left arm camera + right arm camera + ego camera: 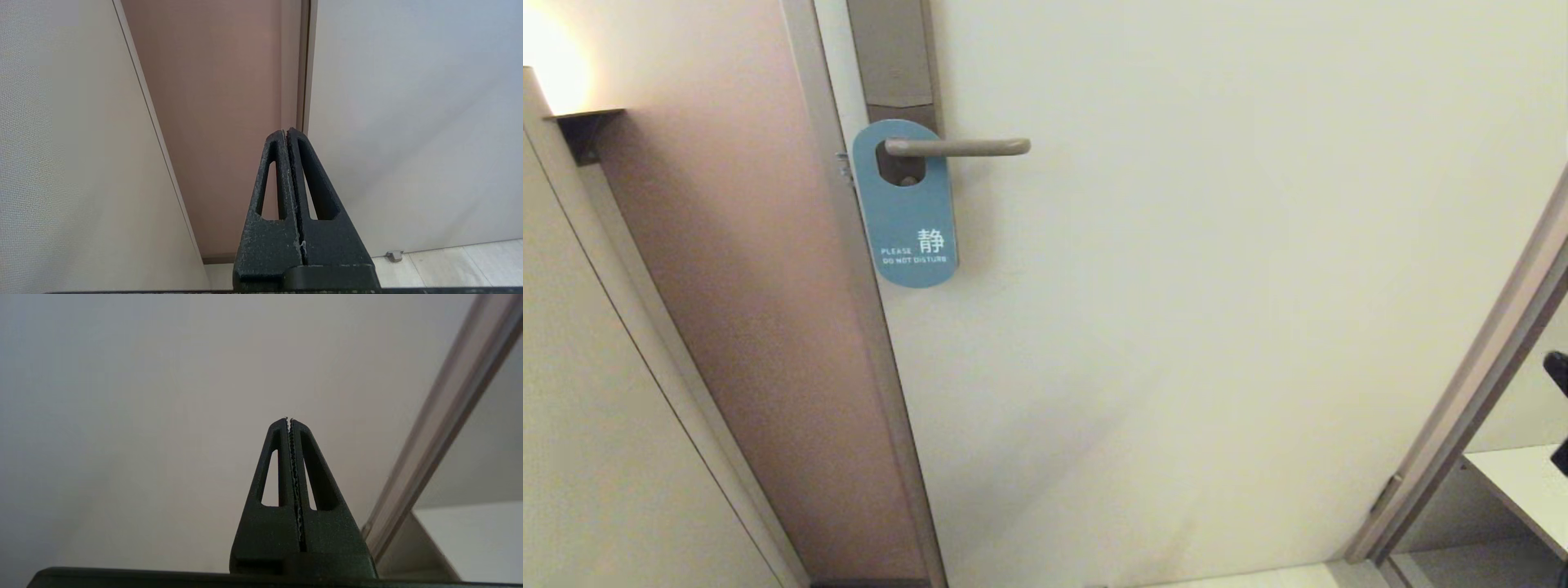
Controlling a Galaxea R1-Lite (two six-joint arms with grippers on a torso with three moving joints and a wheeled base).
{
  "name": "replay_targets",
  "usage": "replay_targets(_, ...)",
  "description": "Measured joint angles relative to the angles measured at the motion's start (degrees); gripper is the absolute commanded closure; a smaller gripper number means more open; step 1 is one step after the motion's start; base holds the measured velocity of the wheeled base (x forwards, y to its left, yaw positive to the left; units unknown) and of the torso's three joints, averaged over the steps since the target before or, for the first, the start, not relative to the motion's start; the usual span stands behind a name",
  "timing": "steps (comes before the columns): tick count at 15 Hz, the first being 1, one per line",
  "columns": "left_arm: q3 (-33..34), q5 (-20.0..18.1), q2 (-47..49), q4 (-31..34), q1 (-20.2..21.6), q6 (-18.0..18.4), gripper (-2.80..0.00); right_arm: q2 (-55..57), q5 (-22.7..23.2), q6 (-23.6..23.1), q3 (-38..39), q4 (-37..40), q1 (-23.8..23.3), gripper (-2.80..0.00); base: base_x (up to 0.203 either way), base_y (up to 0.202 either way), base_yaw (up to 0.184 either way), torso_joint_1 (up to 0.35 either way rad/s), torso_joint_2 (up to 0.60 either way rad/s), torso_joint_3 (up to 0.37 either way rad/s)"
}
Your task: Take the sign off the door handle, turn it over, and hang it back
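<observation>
The sign [907, 220] hangs on the door handle [960, 147] at the upper left of the head view, blue side out, reading "PLEASE DO NOT DISTURB". The lever passes through its oval hole. My right gripper [288, 419] is shut with nothing in it and faces the plain door panel, well off to the right of the sign; only a dark bit of that arm [1558, 371] shows at the right edge of the head view. My left gripper [285, 131] is shut and empty, parked low and pointing at the door's edge and frame.
The pale door [1217, 327] fills most of the head view. A brown wall strip [768, 286] and a beige panel [596, 408] stand to its left. The door frame [1462, 416] slants at the right, with a white shelf [1523, 482] behind. A small doorstop [394, 255] sits on the floor.
</observation>
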Motion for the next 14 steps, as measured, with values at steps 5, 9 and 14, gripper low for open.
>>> replay_targets(5, 0.0, 0.0, 0.0, 0.0, 0.0, 0.0, 0.0, -17.8, 4.0, 2.7, 7.8, 10.0, -1.5, 0.0, 0.0, 0.0, 0.0, 0.0, 0.0, 0.0)
replay_targets(9, 0.0, 0.0, 0.0, 0.0, 0.0, 0.0, 0.0, -29.7, 4.5, 3.3, 8.5, 26.3, -1.6, 0.0, 0.0, 0.0, 0.0, 0.0, 0.0, 0.0)
replay_targets(14, 0.0, 0.0, 0.0, 0.0, 0.0, 0.0, 0.0, -40.5, 4.5, 3.0, 8.5, 40.3, -0.2, 0.0, 0.0, 0.0, 0.0, 0.0, 0.0, 0.0)
